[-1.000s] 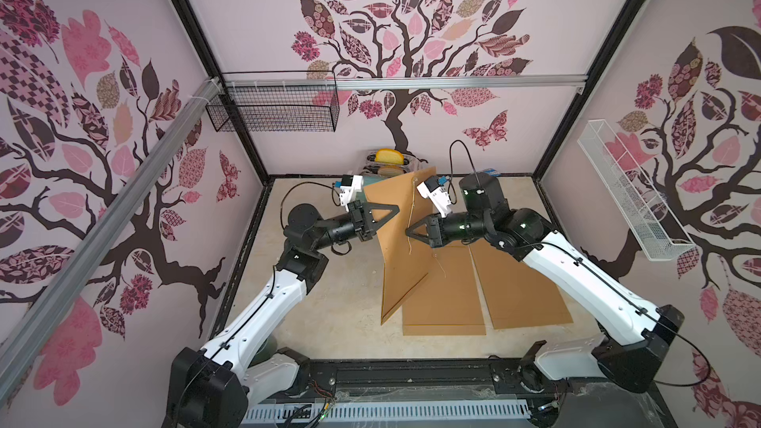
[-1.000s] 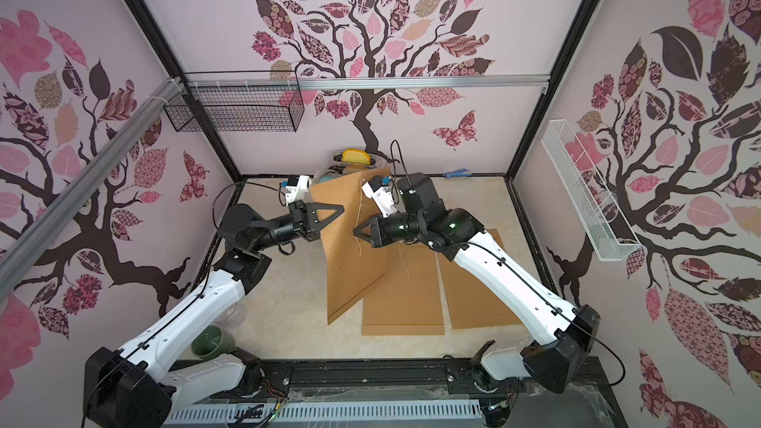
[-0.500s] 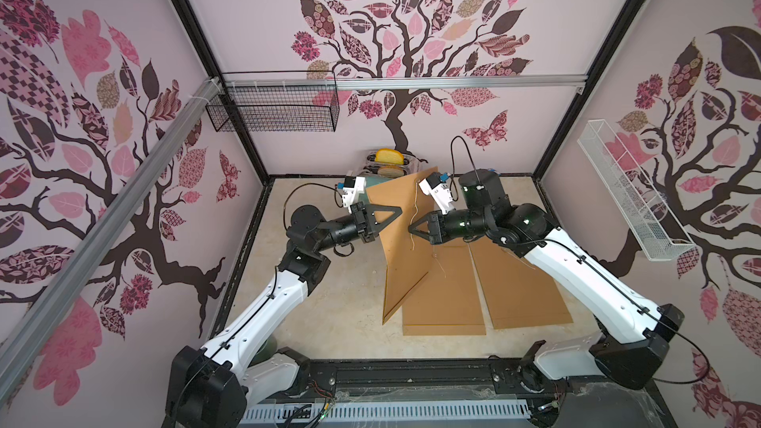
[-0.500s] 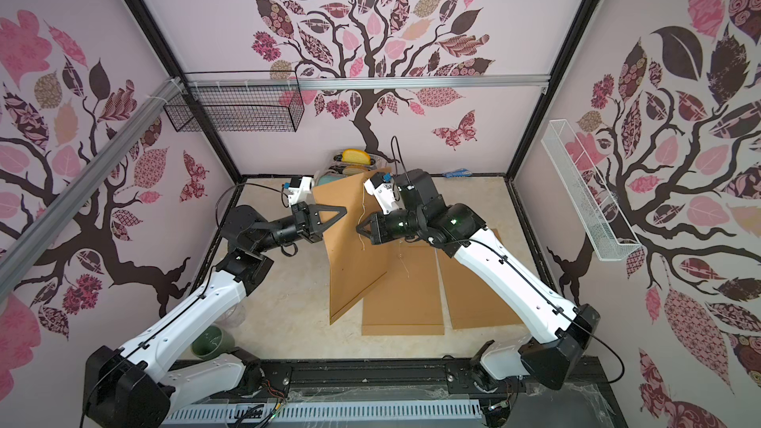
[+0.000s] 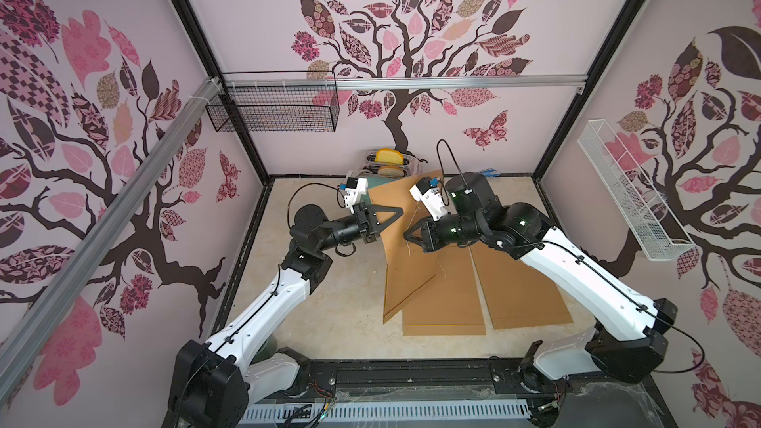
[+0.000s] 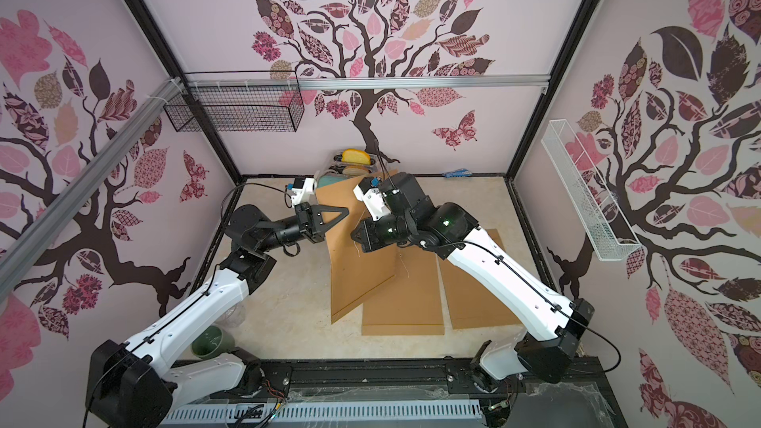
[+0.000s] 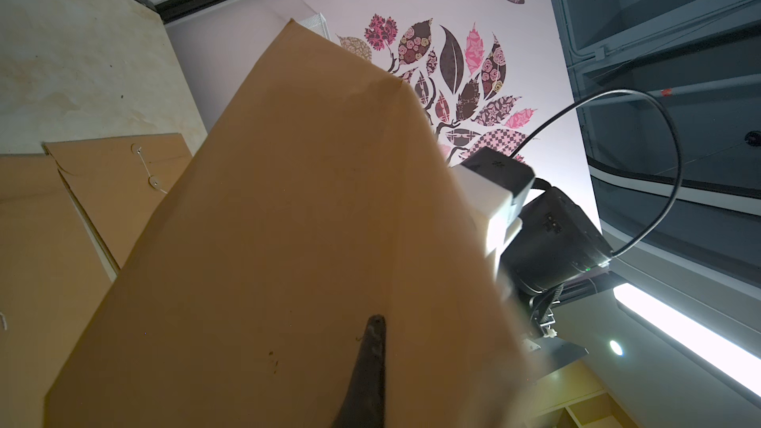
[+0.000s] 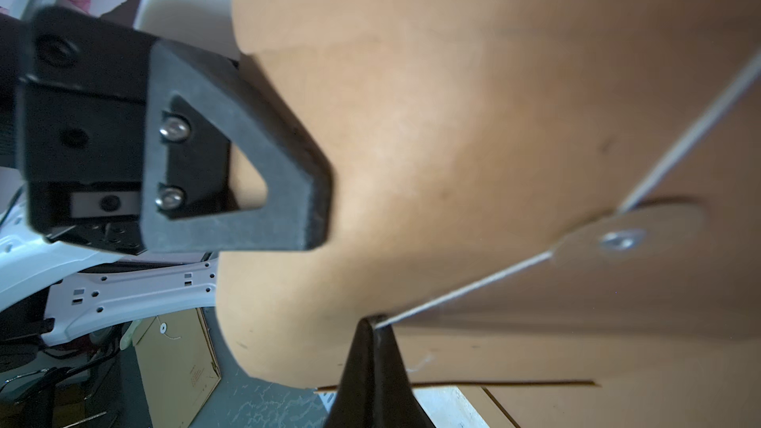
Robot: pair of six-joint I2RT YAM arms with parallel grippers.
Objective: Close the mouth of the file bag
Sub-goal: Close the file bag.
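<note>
The raised file bag [image 5: 405, 277] is between both tools: the left tool [image 5: 400, 211] clamps its edge, and the right tool [image 5: 407, 236] (tips together) pinches its string [image 8: 465, 288].

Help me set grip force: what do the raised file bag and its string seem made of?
File bag: probably brown kraft paper or thin card, matte; it bows and creases while held up. String: thin white cotton-like thread, pulled straight. Button: tan paper disc, shiny metal rivet at its centre.
</note>
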